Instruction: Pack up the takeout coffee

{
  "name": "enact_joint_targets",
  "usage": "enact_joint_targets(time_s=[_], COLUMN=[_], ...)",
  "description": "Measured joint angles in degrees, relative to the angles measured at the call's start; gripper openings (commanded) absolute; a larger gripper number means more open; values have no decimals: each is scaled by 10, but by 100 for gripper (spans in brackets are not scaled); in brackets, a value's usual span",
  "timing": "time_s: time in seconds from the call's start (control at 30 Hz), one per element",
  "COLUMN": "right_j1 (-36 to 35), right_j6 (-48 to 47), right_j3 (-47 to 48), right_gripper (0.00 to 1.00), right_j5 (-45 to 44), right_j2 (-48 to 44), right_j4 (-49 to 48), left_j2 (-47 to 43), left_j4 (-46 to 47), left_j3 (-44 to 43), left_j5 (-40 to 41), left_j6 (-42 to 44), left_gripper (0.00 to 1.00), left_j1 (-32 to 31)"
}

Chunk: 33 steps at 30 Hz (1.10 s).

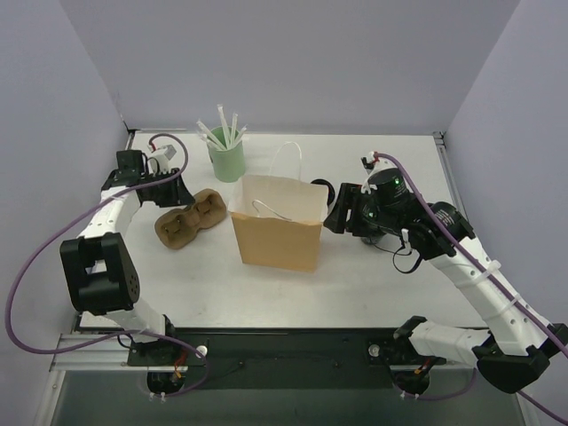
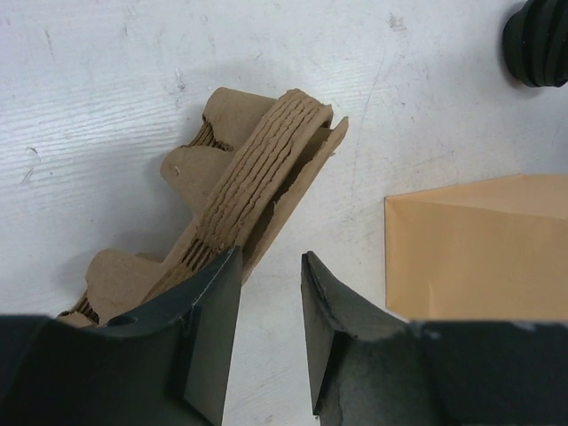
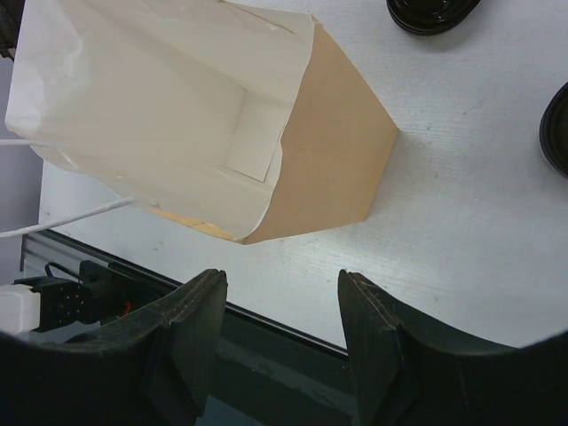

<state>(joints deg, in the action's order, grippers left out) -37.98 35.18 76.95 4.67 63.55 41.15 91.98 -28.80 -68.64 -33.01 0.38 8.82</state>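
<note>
The left end effector (image 2: 271,333) is seen low over the desk (image 1: 373,284), its jaws apart with nothing between them. The pulp cup carrier (image 2: 257,169) lies just beside its left finger. The right end effector (image 3: 280,346) is also held with jaws apart and empty, above the near right side of the brown paper bag (image 3: 337,151), which stands upright with its mouth open.

The takeout coffee (image 3: 430,11) is not yet packed. It is seen only in part, as a dark round shape on the desk beyond the bag. A second dark round piece (image 3: 557,129) is cut by the frame edge, and which is cup and which is lid cannot be told.

Several faults can be expected from here. The bag is probably light, so it could be pushed over or shifted if it is touched by the right arm during the reach. The white handles (image 1: 275,213) hang over the mouth and could catch the cup. If the tapered cup is gripped too high or too weakly, it may slip or the lid may be knocked off. The carrier could be dragged by the left finger.
</note>
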Motion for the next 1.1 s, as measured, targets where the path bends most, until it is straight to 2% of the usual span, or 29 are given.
enact_joint_targets(time_s=[0.37,1.1], right_j1=[0,0], right_j6=[0,0], right_j3=[0,0], right_gripper=[54,54], right_j5=[-3,-4], right_j2=[-5,-2], right_j4=[3,3], left_j2=[37,35], left_j4=[-7,-7], left_j3=[-11,-11], left_j5=[0,3], left_j6=[4,19], left_gripper=[43,42], left_j1=[-9,-23])
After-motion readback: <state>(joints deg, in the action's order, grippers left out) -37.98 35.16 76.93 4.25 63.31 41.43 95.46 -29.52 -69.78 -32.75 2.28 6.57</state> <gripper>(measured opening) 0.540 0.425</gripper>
